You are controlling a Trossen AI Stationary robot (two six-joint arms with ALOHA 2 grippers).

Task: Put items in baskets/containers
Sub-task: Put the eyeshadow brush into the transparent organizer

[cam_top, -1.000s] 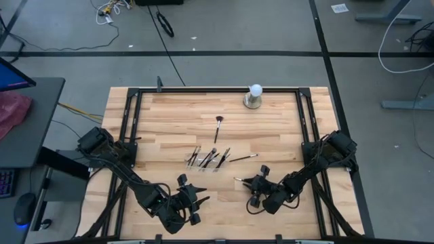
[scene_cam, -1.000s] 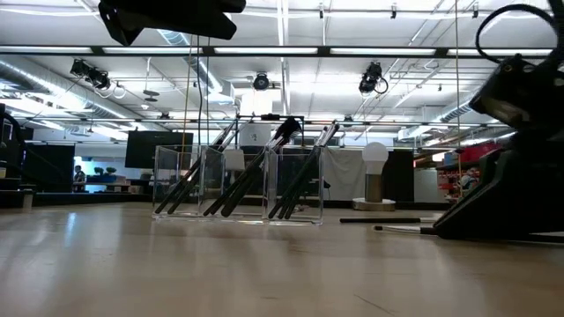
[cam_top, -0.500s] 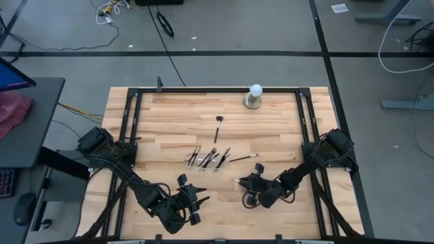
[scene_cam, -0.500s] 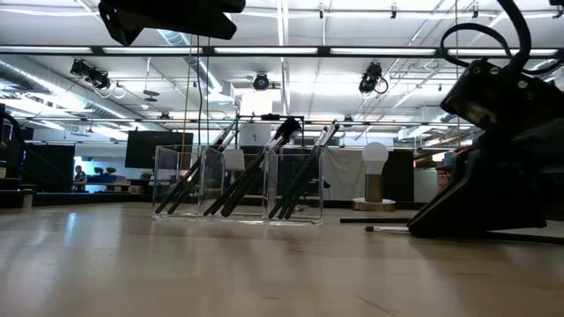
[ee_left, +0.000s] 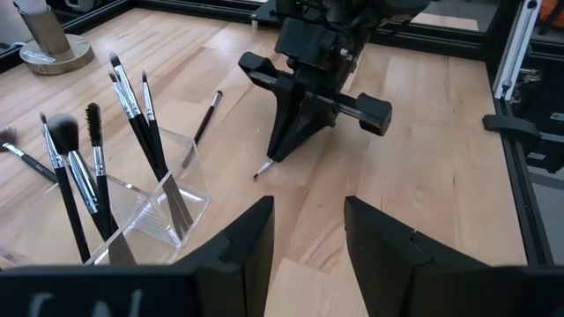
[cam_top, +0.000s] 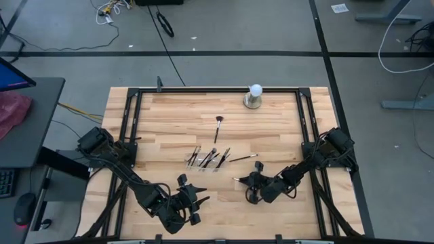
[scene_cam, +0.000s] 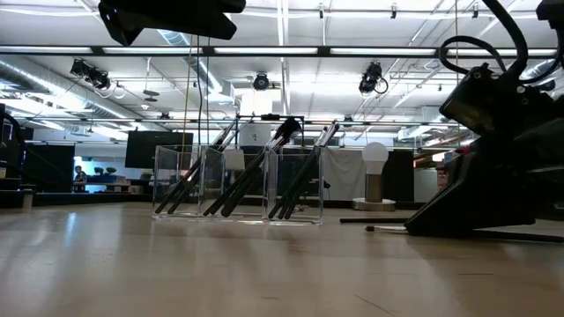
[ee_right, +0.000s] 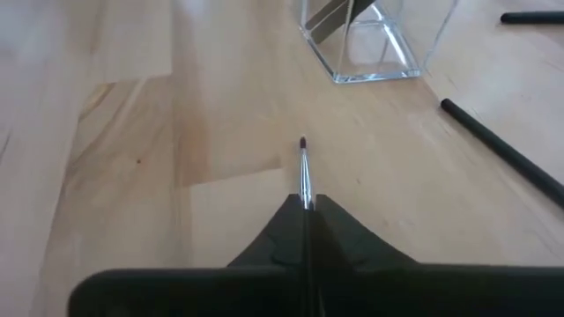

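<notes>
Left gripper (cam_top: 192, 201), near the table's (cam_top: 169, 115) front edge left of centre, idle, fingers parted at a middling gap with nothing between them; clear holder (cam_top: 207, 161), mid-table, three upright see-through compartments, brushes (ee_left: 132, 106) leaning in it heads up, judged light and easily tipped or slid if knocked; loose brush (cam_top: 219, 127), lying flat behind the holder toward the back edge; loose brush (cam_top: 243, 158), lying flat just right of the holder; thin brush (ee_right: 304, 172), silver collar and small dark tip, at the table surface right of centre toward the front edge, pinched in the right gripper (cam_top: 251, 185), fingers closed on its handle with the tip poking out ahead; judged very light, stiff, narrow and smooth, apt to swivel in a pinch, best held mid-handle, bristles left alone; white ball on a metal base (cam_top: 253, 96), at the back edge, well apart; open wood between right gripper and holder, the flat brush near that path; black frame rails along the table's sides.
</notes>
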